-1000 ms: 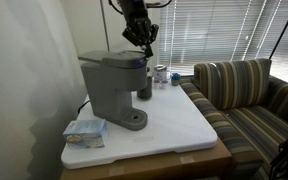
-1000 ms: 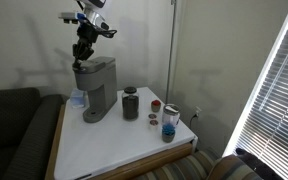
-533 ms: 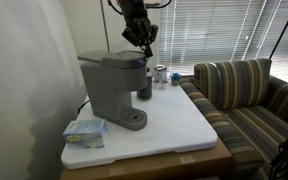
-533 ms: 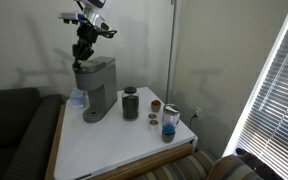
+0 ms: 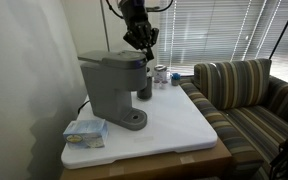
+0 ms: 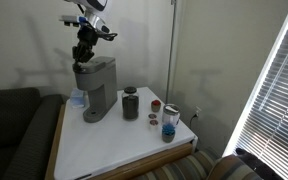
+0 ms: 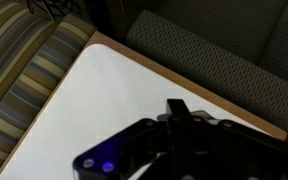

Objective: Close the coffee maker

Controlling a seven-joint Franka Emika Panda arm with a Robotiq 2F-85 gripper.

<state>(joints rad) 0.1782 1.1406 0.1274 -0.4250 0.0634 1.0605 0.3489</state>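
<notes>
Coffee maker (image 5: 112,85) stands near the wall-side edge of the white table (image 5: 179,120), lid down. The gripper (image 5: 140,44) hangs just above its top; jaws together; gripping anything or not — I cannot tell.

The arm (image 5: 132,8) runs out of the top edge in both exterior views. The gripper (image 5: 139,42) is shut, but too small and dark to show whether it touches the coffee maker (image 5: 112,85) below. In the wrist view the gripper is a dark blur, cut off by the bottom edge. The jar (image 5: 145,86) is half hidden behind the coffee maker. The small containers (image 5: 161,74) beyond and the packet (image 5: 85,131) carry markings too small to read.
</notes>
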